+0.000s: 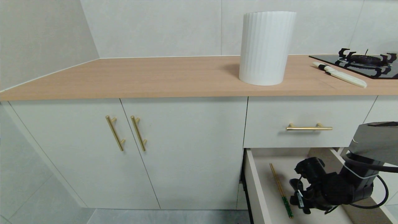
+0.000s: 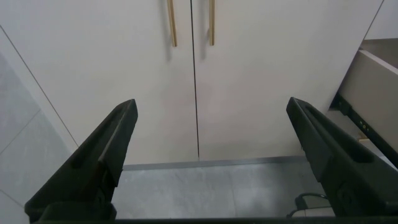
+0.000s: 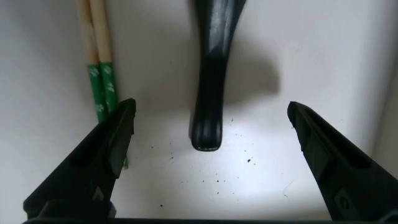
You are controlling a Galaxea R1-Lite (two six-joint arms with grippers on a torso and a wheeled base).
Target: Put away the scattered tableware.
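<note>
A pair of wooden chopsticks [image 1: 280,194] with green ends lies on the floor of the open lower drawer [image 1: 255,186]. My right gripper [image 1: 296,193] is down inside that drawer, just right of the chopsticks. In the right wrist view the right gripper [image 3: 211,112] is open, and the dark handle of a black utensil [image 3: 208,74] lies flat on the drawer floor between its fingers, untouched. The chopsticks [image 3: 99,62] lie beside one finger. A white knife [image 1: 340,74] rests on the counter at the right. My left gripper [image 2: 211,106] is open and holds nothing, facing the cabinet doors.
A tall white ribbed container [image 1: 264,48] stands on the wooden counter [image 1: 155,77]. A black stove [image 1: 363,60] sits at the far right. The upper drawer with a gold handle [image 1: 308,128] is closed above the open one. Two cabinet doors [image 2: 193,81] with gold handles are closed.
</note>
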